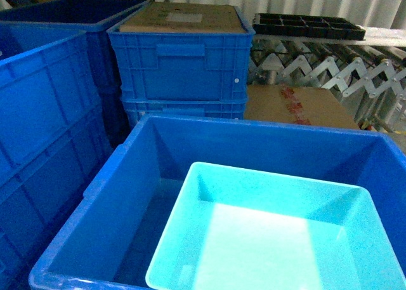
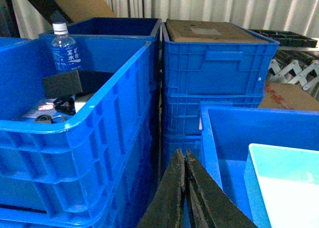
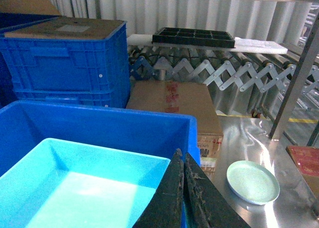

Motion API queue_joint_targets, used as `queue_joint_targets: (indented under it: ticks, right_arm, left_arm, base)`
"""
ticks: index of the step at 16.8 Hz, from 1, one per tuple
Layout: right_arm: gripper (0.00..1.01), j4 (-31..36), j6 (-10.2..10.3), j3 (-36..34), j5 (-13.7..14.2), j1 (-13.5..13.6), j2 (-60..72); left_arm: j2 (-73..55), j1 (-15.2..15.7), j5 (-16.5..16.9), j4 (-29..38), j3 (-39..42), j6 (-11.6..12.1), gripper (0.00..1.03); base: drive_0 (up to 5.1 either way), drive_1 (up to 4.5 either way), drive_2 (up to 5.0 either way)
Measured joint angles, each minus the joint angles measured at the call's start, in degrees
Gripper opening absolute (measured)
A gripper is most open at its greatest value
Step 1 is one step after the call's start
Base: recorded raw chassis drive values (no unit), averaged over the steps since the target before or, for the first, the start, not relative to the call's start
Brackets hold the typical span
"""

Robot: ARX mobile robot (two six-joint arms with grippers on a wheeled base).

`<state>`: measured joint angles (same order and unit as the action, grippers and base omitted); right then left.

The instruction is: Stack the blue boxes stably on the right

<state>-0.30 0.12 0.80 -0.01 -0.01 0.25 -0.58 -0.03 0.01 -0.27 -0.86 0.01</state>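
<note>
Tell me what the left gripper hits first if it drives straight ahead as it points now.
Probably the stacked royal-blue crates directly ahead. The left gripper, shut, points at the gap beside the tall crate. Depth is unclear.

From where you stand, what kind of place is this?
Probably a warehouse or packing area: stacked royal-blue crates, an extendable roller conveyor carrying a black divided tray, and a taped cardboard carton on a steel surface.

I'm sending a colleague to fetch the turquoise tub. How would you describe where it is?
Find the large royal-blue crate nearest the robot, in front of the stacked ribbed crates. The turquoise tub sits inside it, toward the right. It alone is pale, smooth-walled and shallow.
</note>
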Motion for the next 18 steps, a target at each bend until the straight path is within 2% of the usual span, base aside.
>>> queue_joint_targets:
  ticks: [5,12,13,14,18]
  right_arm:
    - [0.02,0.02,0.0,0.0,0.02,0.0,0.0]
    - [0.92,0.02,-0.02,0.0,0.02,0.0,0.0]
    - [1.0,0.02,0.0,0.0,0.02,0.0,0.0]
    - [0.97,0.02,0.0,0.0,0.02,0.0,0.0]
    - [0.98,0.02,0.0,0.0,0.02,0.0,0.0]
  left_arm:
    - [0.0,0.0,-0.04,0.02,0.0,-0.02,0.02]
    - [0.0,0.0,-0.04,0.02,0.0,0.0,0.91]
    - [0.0,0.0,-0.04,0.02,0.0,0.02,1.0]
    - [0.0,0.0,-0.04,0.02,0.0,0.0,0.97]
    - [0.0,0.0,-0.04,0.02,0.0,0.0,0.98]
  base:
    - [0.0,0.0,0.0]
    - [0.0,0.0,0.0]
    - [0.0,0.0,0.0]
    - [0.0,0.0,0.0]
    - [0.0,0.0,0.0]
